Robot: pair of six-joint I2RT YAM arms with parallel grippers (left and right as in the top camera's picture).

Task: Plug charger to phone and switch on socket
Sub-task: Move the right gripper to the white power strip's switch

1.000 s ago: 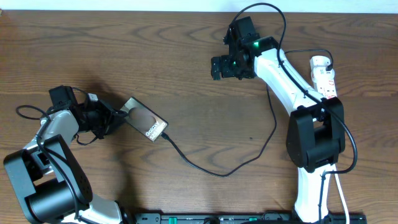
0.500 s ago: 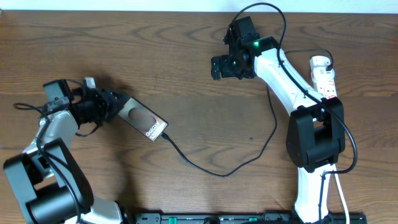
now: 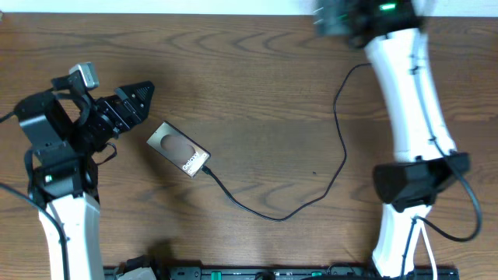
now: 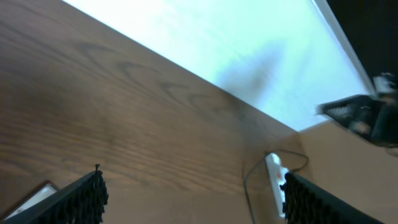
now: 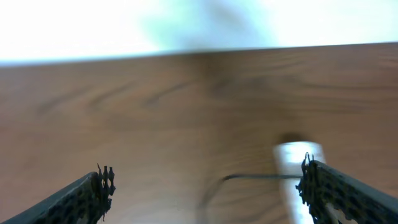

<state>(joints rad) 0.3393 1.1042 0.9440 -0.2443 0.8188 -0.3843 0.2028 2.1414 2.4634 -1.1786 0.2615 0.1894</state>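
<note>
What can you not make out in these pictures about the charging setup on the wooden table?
Small white power strip: overhead, hidden under the white right arm; both wrist views blur it, so its switch is unreadable.
Thin black cable: overhead, its plug tip at the glossy bronze phone is too small to judge seated.
Right hand: overhead, motion-blurred at the top edge.

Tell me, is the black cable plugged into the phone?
Looks plugged in: the charger tip meets the lettered end of the phone; full seating is too small to confirm.
</note>
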